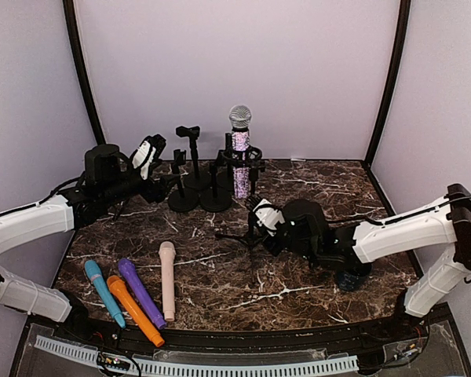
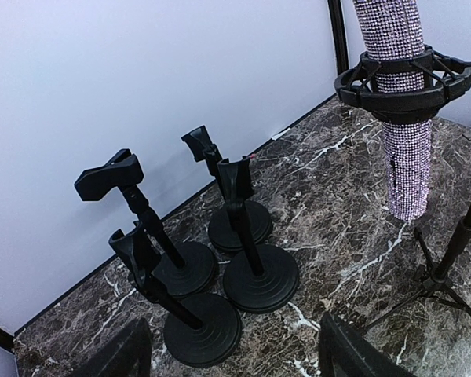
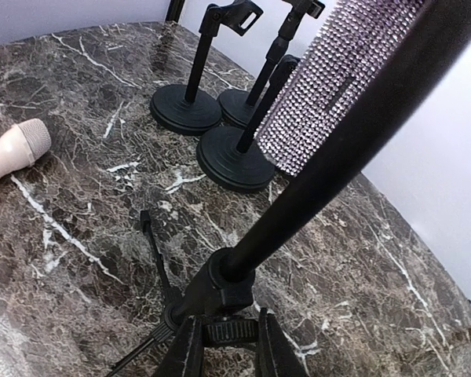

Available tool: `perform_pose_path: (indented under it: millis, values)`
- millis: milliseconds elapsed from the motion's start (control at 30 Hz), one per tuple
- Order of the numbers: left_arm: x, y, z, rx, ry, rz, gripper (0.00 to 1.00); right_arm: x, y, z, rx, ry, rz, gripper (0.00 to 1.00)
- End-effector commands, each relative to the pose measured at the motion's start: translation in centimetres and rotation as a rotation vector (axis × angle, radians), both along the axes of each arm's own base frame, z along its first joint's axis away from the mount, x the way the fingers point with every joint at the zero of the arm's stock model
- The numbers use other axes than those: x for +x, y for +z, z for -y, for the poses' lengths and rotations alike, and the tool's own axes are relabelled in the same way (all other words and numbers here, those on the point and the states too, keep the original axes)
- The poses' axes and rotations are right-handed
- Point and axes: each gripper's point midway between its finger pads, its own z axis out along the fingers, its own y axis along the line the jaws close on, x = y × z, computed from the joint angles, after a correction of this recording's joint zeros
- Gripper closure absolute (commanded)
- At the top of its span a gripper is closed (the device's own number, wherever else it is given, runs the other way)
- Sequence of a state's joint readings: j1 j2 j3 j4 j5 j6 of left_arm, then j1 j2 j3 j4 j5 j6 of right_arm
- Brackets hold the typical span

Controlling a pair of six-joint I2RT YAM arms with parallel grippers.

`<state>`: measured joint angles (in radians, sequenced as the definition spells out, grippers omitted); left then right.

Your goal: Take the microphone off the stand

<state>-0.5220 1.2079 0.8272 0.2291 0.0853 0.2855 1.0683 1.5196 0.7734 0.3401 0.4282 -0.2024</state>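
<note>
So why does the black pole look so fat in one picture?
Right wrist view: the black metal stand pole sits right beside the camera, so it looks huge with slightly soft edges; top view: the same pole looks thin, under even light; left wrist view: the sparkly pink-silver glitter microphone is sharp and glints.

The left arm and the right arm are each formed of smooth white tubular shells joined by bulky black joint housings, thin black cables are looped alongside, and the left gripper and right gripper are cased in white with black fingers.
</note>
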Motion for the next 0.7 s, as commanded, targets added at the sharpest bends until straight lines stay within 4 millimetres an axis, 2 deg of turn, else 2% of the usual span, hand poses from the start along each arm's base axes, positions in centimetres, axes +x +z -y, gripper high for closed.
perform_pose_path:
  millis: [0,100,167,233,267,300,433,533,667]
  values:
    - [-0.3,-0.1,0.1,0.012,-0.008,0.010,0.25,0.8,-2.5,2.1,-0.202,-0.093,0.046,0.95]
    - [-0.3,-0.1,0.1,0.012,-0.008,0.010,0.25,0.8,-1.9,2.1,-0.189,-0.101,0.056,0.92]
    - [-0.3,-0.1,0.1,0.012,-0.007,0.010,0.25,0.5,-1.1,1.9,-0.146,-0.091,0.051,0.85]
    - [-0.3,-0.1,0.1,0.013,-0.007,0.010,0.25,0.2,-0.2,1.6,-0.091,-0.075,0.037,0.74]
    - [-0.3,-0.1,0.1,0.012,-0.007,0.010,0.25,0.0,0.4,1.5,-0.059,-0.068,0.031,0.64]
    - [-0.3,-0.1,0.1,0.011,-0.008,0.009,0.25,-0.3,0.8,1.4,-0.028,-0.059,0.020,0.59]
    - [-0.4,-0.2,0.2,0.011,-0.012,0.007,0.25,-1.1,2.2,1.6,0.101,-0.041,-0.030,0.42]
    - [-0.4,-0.2,0.2,0.009,-0.013,0.006,0.25,-1.4,2.9,2.3,0.206,-0.029,-0.084,0.35]
    - [-0.4,-0.2,0.3,0.008,-0.014,0.005,0.25,-1.3,3.4,3.4,0.366,-0.013,-0.180,0.32]
